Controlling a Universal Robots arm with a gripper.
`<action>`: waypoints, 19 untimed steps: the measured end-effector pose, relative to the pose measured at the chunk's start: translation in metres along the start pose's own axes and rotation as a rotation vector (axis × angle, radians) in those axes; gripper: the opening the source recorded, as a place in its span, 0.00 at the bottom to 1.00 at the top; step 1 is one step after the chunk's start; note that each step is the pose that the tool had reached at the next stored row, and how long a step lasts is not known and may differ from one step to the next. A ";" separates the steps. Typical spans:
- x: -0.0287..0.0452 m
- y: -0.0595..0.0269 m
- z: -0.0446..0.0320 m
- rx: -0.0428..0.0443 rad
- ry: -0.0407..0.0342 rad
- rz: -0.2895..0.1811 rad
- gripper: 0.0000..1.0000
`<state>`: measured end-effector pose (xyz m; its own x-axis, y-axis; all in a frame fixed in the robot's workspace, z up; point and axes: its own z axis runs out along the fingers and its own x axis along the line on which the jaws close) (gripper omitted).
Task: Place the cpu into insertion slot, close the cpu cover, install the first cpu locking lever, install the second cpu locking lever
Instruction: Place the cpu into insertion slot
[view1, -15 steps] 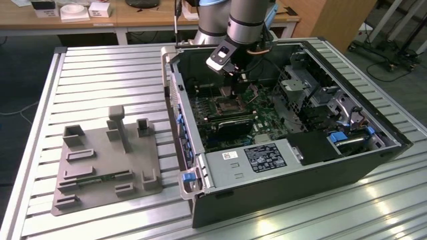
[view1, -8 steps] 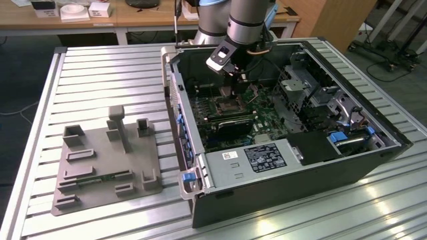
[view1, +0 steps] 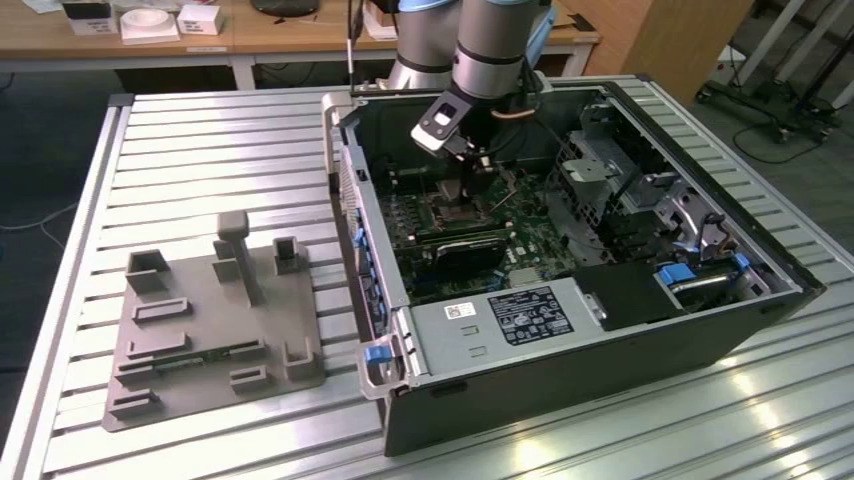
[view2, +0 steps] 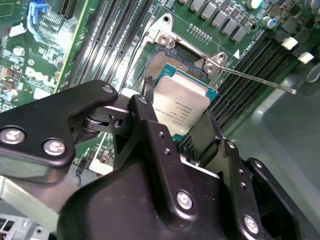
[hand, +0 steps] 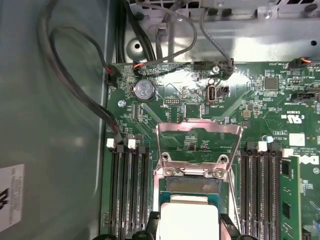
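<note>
So the gripper (view2: 177, 117) is clamped on the cpu (view2: 184, 100), which is pinched by its edges with the pale lid facing up. It's held partly over the insertion slot (hand: 192, 185) and, by the looks of it, isn't seated yet. Just past the slot the cpu cover (hand: 200, 127) is flipped open, and a thin locking lever (view2: 260, 80) is swung clear to one side. For this step the chip should probably be kept level and squared up with the socket rim, then lowered straight with no sideways drag, since the pins are likely easily bent. No force should be needed, tbh.
</note>
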<state>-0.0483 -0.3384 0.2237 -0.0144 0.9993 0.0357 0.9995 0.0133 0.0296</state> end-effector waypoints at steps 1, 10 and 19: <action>0.0000 0.0000 0.0018 0.0000 0.0000 0.000 0.54; -0.0005 -0.0003 0.0162 -0.0006 -0.0007 0.023 0.54; -0.0015 -0.0003 0.0191 -0.0006 -0.0060 0.023 0.54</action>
<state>-0.0480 -0.3392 0.2046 0.0085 0.9995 0.0304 0.9995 -0.0094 0.0294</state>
